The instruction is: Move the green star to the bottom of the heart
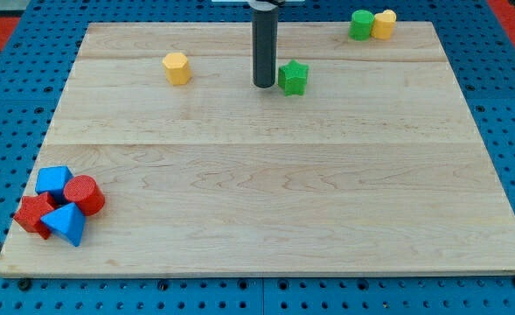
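My tip (264,85), the end effector, is a plain dark rod with nothing to open or shut. It holds nothing and stands on the wooden worktop (266,201) near the top edge. The rod's upper part is cut off at the view's top. The small green star block (293,77) sits just beside my tip, on its right. I cannot tell if they touch.

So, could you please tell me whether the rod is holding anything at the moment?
Nothing is held: my tip only pushes, and it sits just to the view's left of the green star block.
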